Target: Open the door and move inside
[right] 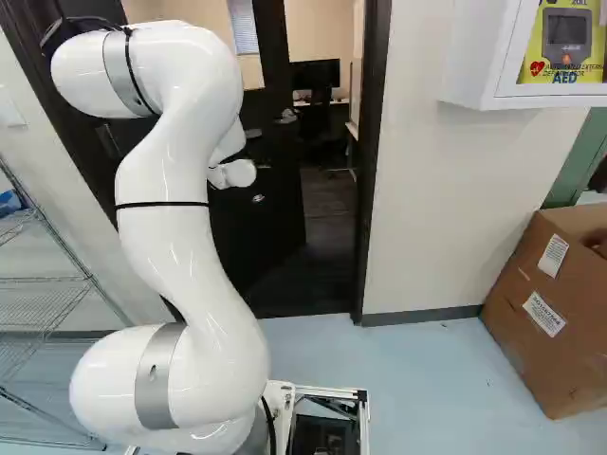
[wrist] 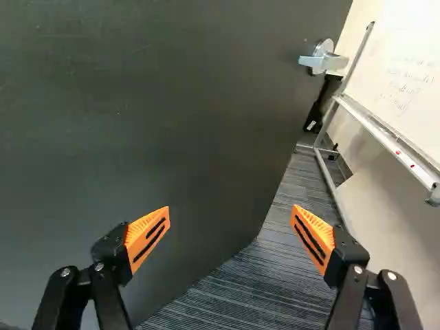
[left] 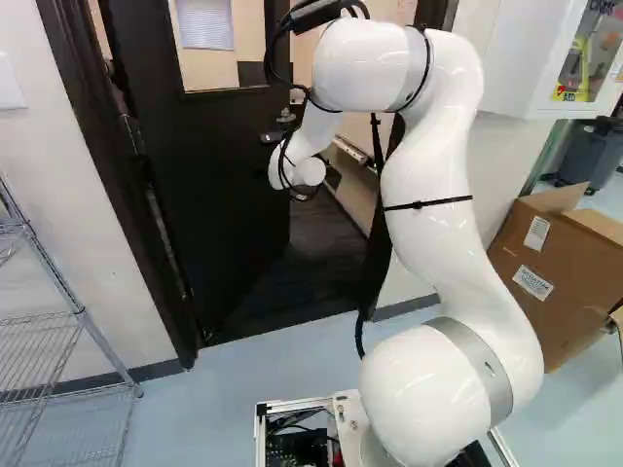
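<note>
1. The door [left: 209,185] is standing open, slanting into the room beyond, with its dark face spreading along one side of the tool [left: 332,176], which is mostly hiding behind the arm's white end in the left base view.
2. In the wrist view, the two fingers of the tool [wrist: 232,237] are standing widely spread, their orange pads [wrist: 148,237] facing each other across a gap. One finger is lying in front of the door's face; whether it is touching cannot be told.
3. The metal handle [wrist: 323,58] is sitting near the door's free edge, ahead of the tool and apart from both fingers.
4. The arm [left: 428,195] is rising from the base and reaching toward the door, its white end hanging in front of the door's face in both base views.
5. Past the door's free edge, a whiteboard [wrist: 402,75] with a tray [wrist: 392,137] is standing inside the room, and dark striped flooring [wrist: 265,289] is running under and beyond the door.
6. A wire rack [left: 73,292] is standing on the hinge side of the door. Across the doorway from the hinges, a cardboard box [right: 560,303] is resting on the blue floor [right: 427,379], and a white cabinet [right: 474,57] is hanging on the wall.
</note>
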